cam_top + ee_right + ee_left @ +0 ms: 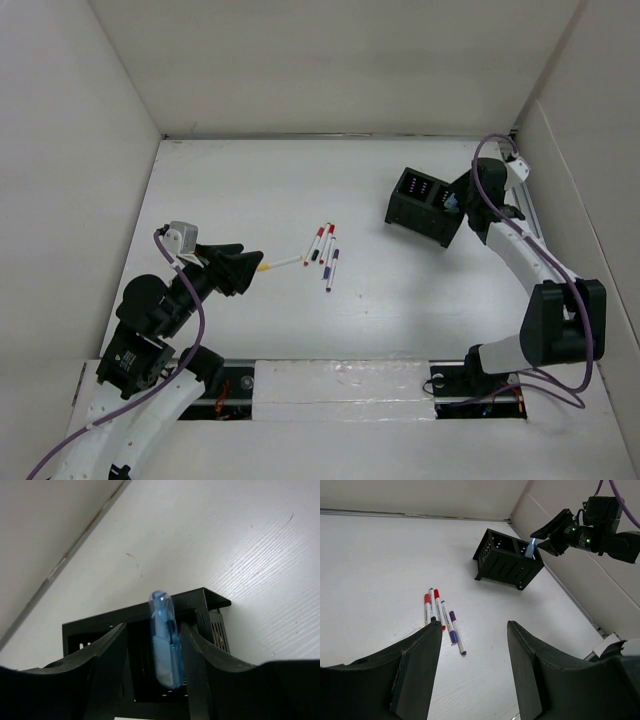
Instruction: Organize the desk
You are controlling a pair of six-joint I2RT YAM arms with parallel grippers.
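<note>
While the right gripper (453,203) hangs over the black organizer box (420,208), its fingers are part open around a translucent blue pen-like item (164,640). From the right wrist cam that item points down toward the box's open top, and I honestly can't tell whether its tip is inside a compartment yet. The box sits on the desk (250,180) toward the far right corner, close to the right edge and a bit skewed to it.

The left gripper (255,264) is over the left half of the desk, closer to the near edge than the far one. Its fingers (420,670) are spread apart with nothing between them, just white surface and the ends of some markers in the gap.

A white pen with a yellow tip (281,263) lies right in front of those fingertips, pointing toward the middle. Just past it, roughly mid-desk, is a loose bunch of markers (325,250) with red and purple caps, lying nearly parallel, some touching, well apart from the box.
</note>
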